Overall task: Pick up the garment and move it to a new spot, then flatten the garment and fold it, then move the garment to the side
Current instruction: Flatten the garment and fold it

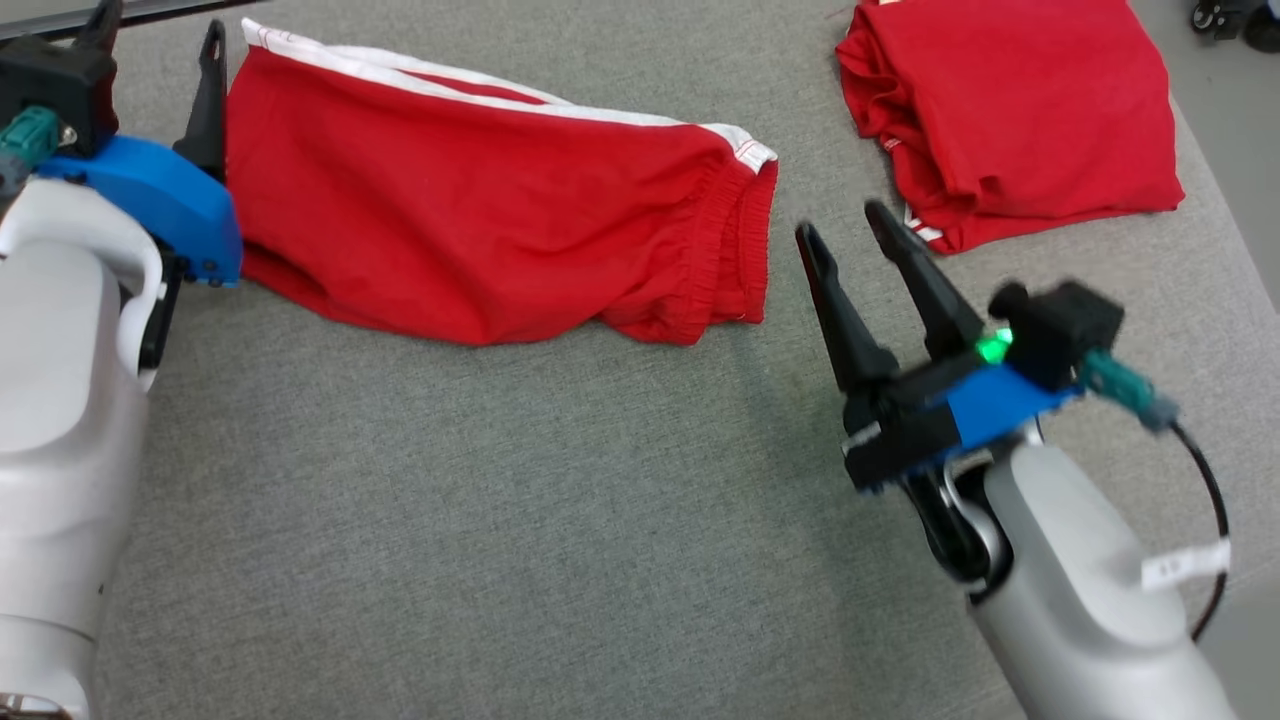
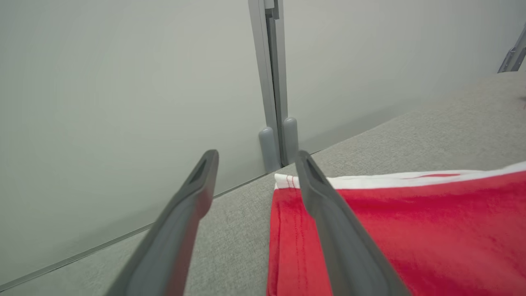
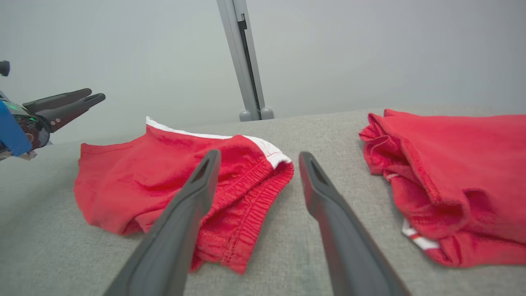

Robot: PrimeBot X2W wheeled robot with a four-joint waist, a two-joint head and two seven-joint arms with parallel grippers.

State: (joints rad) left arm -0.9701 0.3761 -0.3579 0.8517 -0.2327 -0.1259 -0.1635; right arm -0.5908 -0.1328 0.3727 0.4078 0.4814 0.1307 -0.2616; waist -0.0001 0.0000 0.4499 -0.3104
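Red shorts [image 1: 480, 220] lie on the surface [image 1: 500, 520]; left claw [image 2: 255, 155] spread at their nine o'clock end; right claw [image 1: 840, 222] spread just beyond three o'clock

A grey woven-fabric desk [image 1: 520, 520] is backed by plain pale grey wall panels [image 2: 102, 102]; these are joined by a slim grey metal post [image 2: 272, 74].

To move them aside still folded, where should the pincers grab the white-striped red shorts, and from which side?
Probably both short ends: right pincer on the gathered waistband from the right, left pincer on the hem from the left. The shorts lie lengthwise between the two open pincers.
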